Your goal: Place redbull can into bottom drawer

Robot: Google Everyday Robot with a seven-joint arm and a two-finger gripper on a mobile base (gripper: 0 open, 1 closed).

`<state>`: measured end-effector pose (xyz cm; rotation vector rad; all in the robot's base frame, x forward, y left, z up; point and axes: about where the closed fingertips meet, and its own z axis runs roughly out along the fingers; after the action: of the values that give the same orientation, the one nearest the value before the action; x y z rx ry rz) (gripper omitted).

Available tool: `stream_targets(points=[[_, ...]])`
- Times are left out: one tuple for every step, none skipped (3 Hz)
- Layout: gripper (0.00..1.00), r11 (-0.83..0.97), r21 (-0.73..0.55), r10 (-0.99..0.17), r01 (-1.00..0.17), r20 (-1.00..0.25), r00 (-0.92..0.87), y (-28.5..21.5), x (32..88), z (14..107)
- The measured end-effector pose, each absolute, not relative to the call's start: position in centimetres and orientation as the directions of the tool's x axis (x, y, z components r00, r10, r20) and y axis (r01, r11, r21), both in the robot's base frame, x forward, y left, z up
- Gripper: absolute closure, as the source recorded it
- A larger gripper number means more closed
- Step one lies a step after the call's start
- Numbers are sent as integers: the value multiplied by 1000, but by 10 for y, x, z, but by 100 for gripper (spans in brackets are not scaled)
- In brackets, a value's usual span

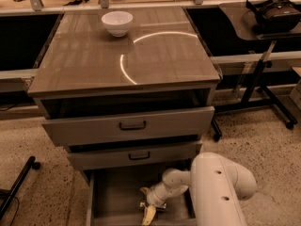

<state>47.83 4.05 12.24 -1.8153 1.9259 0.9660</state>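
Camera view looks down on the table (pixel 155 60), and we find the gripper (pixel 146 204) at 6 o'clock, low inside the bottom drawer (pixel 113 197). The arm (pixel 221 187) comes in from 5 o'clock and bends over the drawer's right side, so the wrist points toward 7 o'clock across the drawer floor. We judge this pose is chosen to slip in under the middle drawer (pixel 134 155), which hangs over the back of the box and leaves only the front part to reach through. The bottom drawer stands pulled out well past the middle drawer, and that gap is what makes room to lower something in from above.

We cannot pick out the can. It is not on the table, and the bare drawer floor toward 7 o'clock does not show it. Our judgement is that it lies at the gripper, lost among the gripper's own parts and the shadow. The jaws are open, not clenched on it.

The bowl (pixel 117 21) rests at 11 o'clock near the table's far edge, well apart from the gripper and with no part in the job.

We judge the placing step is in hand, with the gripper already down at the level where a can could be set on the floor without a fall.
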Motion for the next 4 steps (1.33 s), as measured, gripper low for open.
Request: stream_targets(points=[[0,-37,250,-748,-967,-649,-139,41,481,122],[0,-37,250,-748,-967,-649,-139,41,481,125],[0,-35,249,-748,-968,-649,-140,43,485,123],[0,-35,249,-748,-968,-649,-140,43,485,126]])
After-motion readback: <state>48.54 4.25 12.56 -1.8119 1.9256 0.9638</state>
